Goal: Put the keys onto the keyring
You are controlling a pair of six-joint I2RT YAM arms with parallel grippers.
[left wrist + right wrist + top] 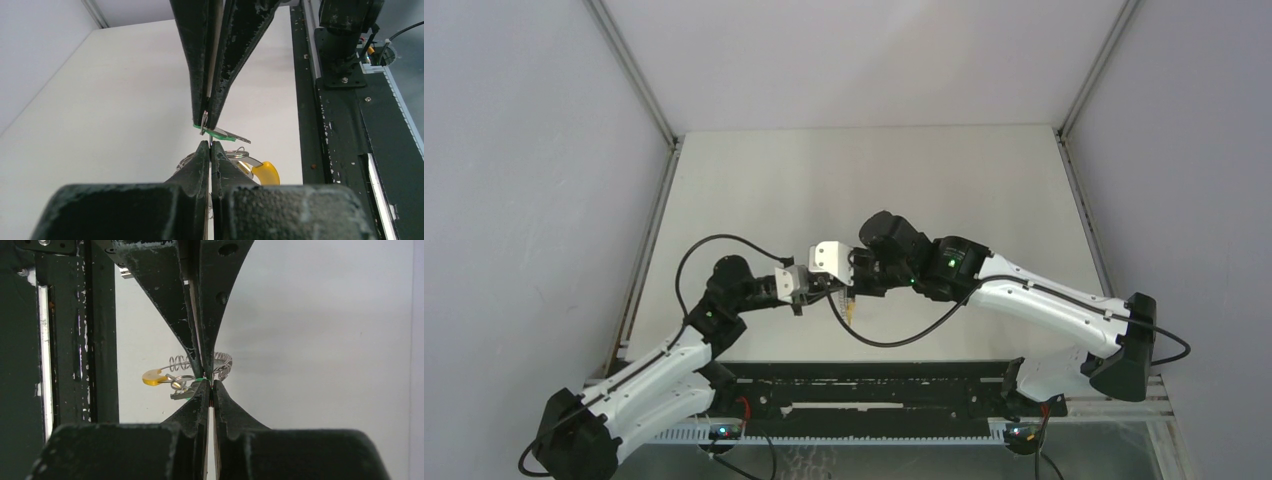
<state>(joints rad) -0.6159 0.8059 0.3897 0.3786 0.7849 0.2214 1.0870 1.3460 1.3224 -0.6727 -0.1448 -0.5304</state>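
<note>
Left gripper (210, 146): clamped on keyring (223, 364);
Right gripper (211, 389): clamped on green key (223, 133);
Yellow key (152, 377): hanging on keyring

I'm standing in a robotics lab, looking into an enclosed test cell. A white table (874, 180) is boxed in left, right and far by plain pale panels (524, 150) set in aluminium posts (632, 70). At the near edge, a left arm (659, 365) and a right arm (1044, 300), white and black, are bolted by a black slotted rail (874, 395). A black cable (894, 344) loops loose, and a green status light (951, 262) glows.
</note>
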